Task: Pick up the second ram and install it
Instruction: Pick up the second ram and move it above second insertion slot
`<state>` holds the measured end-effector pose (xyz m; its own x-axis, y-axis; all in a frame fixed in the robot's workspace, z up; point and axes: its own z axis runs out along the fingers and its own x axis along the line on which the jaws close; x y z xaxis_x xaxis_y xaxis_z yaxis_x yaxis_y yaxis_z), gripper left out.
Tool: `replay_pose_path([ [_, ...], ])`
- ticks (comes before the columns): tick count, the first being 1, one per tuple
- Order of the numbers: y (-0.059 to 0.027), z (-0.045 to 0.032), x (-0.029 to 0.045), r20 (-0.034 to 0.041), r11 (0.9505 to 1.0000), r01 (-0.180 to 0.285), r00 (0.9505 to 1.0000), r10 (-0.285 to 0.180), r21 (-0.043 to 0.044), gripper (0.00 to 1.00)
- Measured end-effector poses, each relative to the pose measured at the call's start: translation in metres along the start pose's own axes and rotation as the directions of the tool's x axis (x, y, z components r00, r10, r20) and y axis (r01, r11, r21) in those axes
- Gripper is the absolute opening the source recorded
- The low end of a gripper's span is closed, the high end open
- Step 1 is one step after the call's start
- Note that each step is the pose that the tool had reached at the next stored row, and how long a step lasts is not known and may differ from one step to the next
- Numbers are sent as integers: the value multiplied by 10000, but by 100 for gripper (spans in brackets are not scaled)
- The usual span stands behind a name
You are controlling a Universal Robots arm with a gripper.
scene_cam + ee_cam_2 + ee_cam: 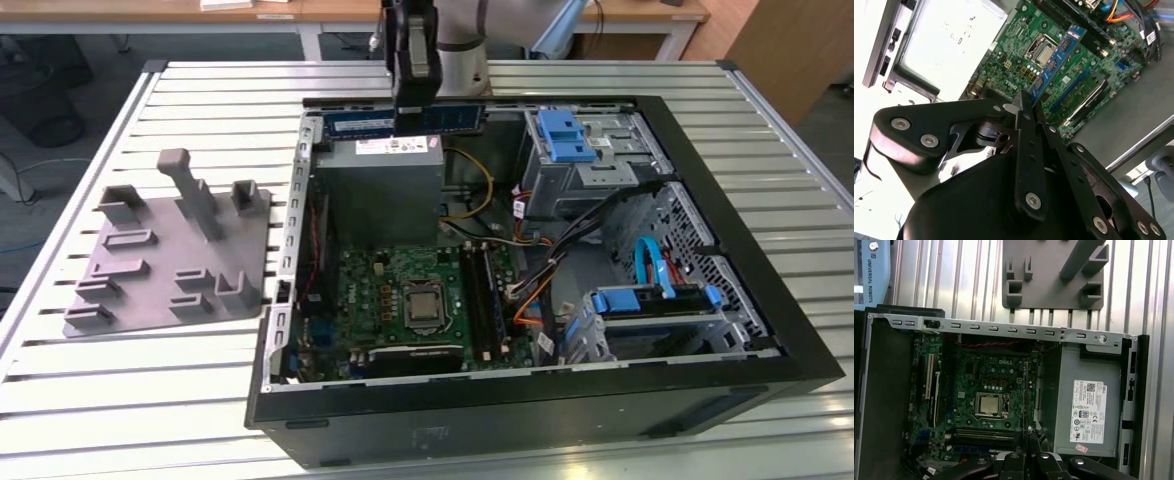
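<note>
so, the pick-up looks done and the carrying step is in hand: the fingers [416, 106] are closed on the second ram [358, 122], pinching it near its middle and holding it level in the air over the far side of the open computer case [747, 300], above the grey power supply [380, 175] and well apart from the motherboard [400, 300]. as i judge it, seating it calls for lining its long edge up with a black slot rail [475, 290] and pressing down evenly.
</note>
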<state>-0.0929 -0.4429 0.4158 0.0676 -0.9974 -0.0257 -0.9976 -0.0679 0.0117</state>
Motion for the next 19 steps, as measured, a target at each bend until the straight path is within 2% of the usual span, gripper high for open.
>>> replay_pose_path([
  [19, -397, 0, 27, 1, 10000, -1, 10000, 1, -14, 14],
])
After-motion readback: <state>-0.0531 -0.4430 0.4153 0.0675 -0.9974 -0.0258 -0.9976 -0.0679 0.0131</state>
